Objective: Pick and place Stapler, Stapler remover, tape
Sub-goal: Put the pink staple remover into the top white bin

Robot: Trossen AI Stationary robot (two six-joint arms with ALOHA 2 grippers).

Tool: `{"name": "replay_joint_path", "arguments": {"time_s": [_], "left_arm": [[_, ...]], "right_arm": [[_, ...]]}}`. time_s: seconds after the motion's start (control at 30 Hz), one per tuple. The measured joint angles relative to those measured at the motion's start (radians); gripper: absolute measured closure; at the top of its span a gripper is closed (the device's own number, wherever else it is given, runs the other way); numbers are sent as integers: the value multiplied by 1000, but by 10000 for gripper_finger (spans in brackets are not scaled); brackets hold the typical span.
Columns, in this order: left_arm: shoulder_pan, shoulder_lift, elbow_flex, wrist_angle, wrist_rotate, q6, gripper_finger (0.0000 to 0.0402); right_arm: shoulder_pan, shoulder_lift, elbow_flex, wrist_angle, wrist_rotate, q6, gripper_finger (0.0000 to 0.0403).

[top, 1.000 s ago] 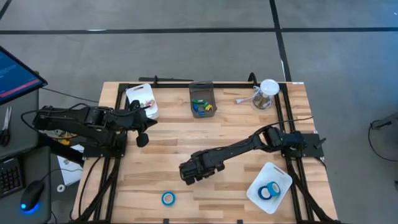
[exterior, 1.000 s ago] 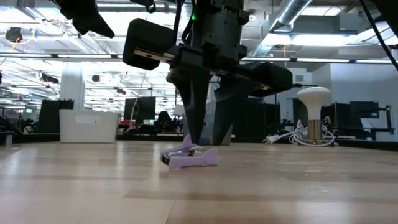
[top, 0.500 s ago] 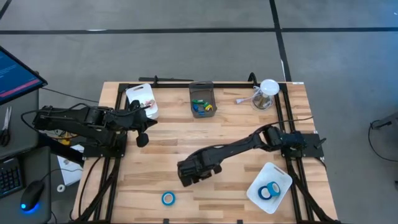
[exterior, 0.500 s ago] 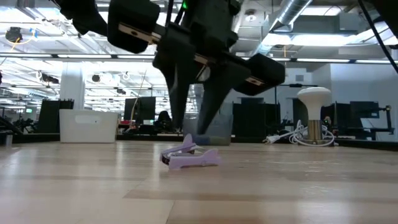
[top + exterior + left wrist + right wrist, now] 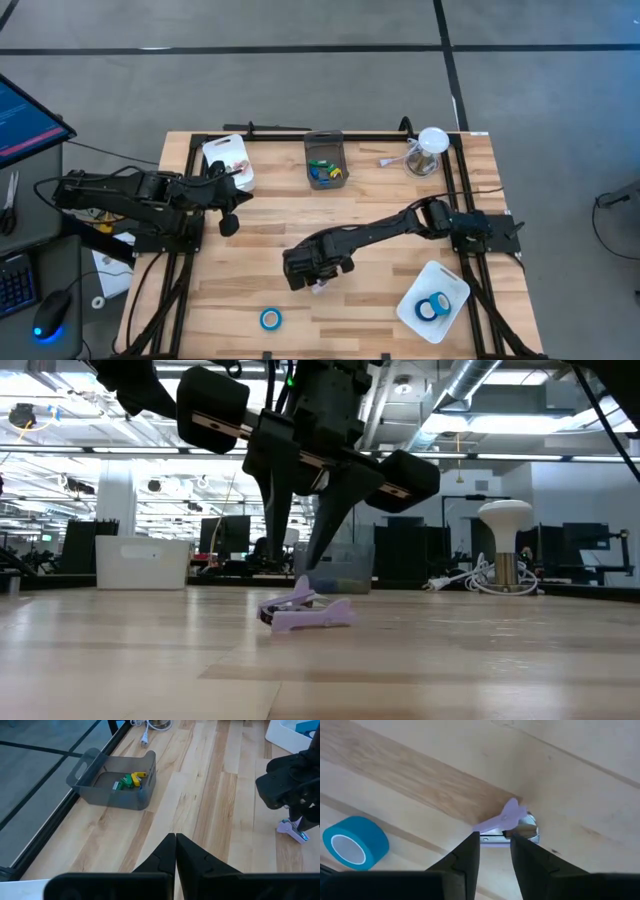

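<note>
Your right gripper (image 5: 494,851) hangs over the remover (image 5: 506,824), fingers part open, holding nothing. The remover lies flat on the table (image 5: 260,245), long axis crossing the finger gap. Left gripper (image 5: 229,226) waits closed near the edge.

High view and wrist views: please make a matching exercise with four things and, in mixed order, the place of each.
Things:
1. lilac plastic staple remover
2. lone blue tape roll
3. two blue tape rolls
4. grey plastic bin

Places:
A. inside the white tray
B. at the table's far edge, middle
C. under the right gripper
D. on bare wood near the front edge

Pairs: 1-C, 2-D, 3-A, 4-B
</note>
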Motion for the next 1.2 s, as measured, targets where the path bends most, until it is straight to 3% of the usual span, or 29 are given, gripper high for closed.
{"name": "replay_joint_path", "arguments": {"time_s": [1.2], "left_arm": [[0, 0, 0, 0, 0, 0, 398]], "right_arm": [[-6, -4, -137, 132, -49, 48, 301]]}}
